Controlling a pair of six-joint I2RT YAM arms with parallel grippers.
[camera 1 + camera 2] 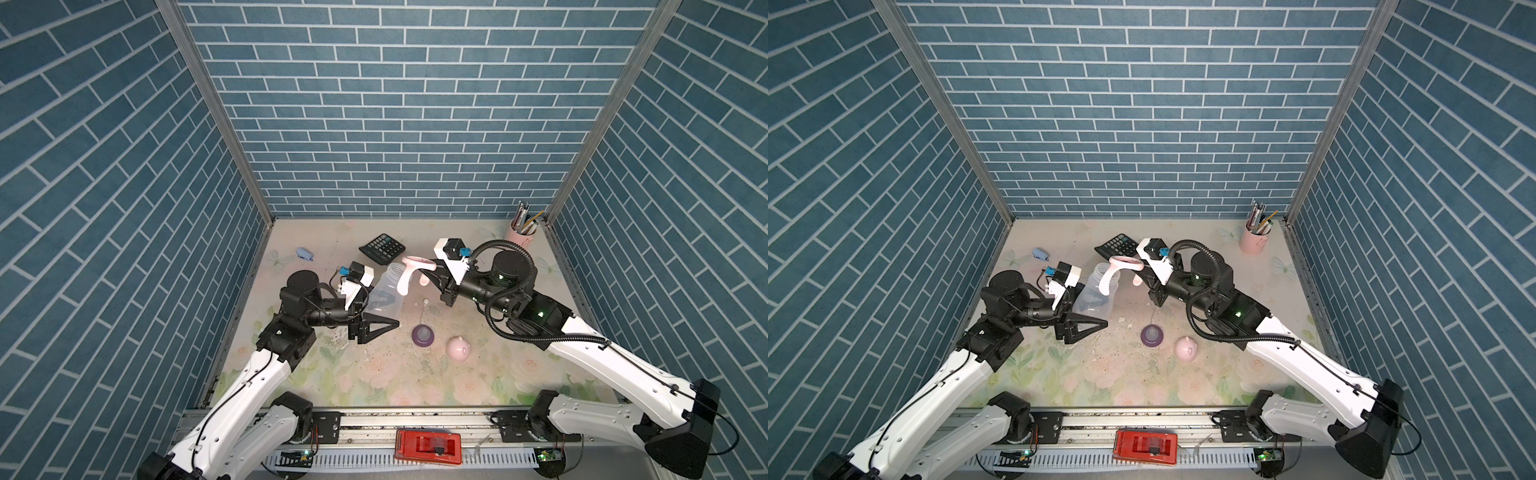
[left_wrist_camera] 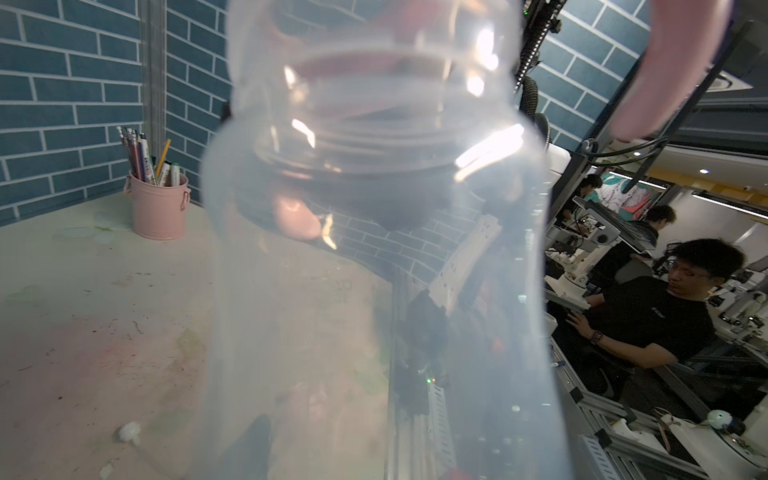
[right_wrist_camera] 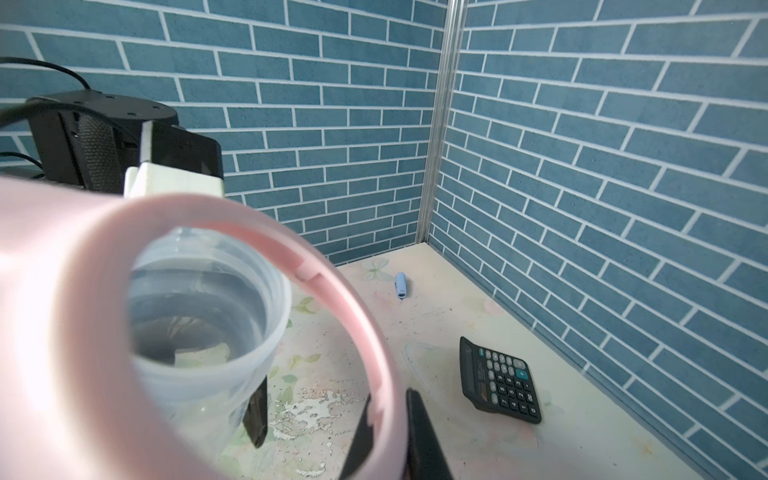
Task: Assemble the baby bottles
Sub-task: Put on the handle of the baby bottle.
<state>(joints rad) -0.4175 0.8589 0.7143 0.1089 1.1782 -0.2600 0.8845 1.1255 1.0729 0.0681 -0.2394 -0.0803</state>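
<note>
My left gripper (image 1: 392, 310) (image 1: 1100, 311) is shut on the translucent bottle body (image 1: 384, 291) (image 1: 1094, 291) (image 2: 374, 291). It holds the bottle above the table, tilted, with the mouth toward the right arm. One dark finger (image 2: 253, 446) shows blurred through the bottle wall. My right gripper (image 1: 434, 271) (image 1: 1144, 269) (image 3: 386, 419) is shut on the rim of the pink looped-handle ring (image 1: 415, 262) (image 1: 1124, 262) (image 3: 332, 291). The ring hangs just in front of the bottle mouth (image 3: 208, 307), apart from it. The purple collar with nipple and straw (image 1: 423, 335) (image 1: 1151, 335) and the pink eared dome cap (image 1: 458, 347) (image 1: 1186, 348) lie on the table.
A black calculator (image 1: 381, 248) (image 3: 498, 380) lies behind the bottle. A pink pen cup (image 1: 521, 235) (image 2: 160, 212) stands in the back right corner. A small blue stapler (image 1: 304, 254) lies at the back left. Blue brick walls close three sides. A red device (image 1: 428, 446) sits on the front rail.
</note>
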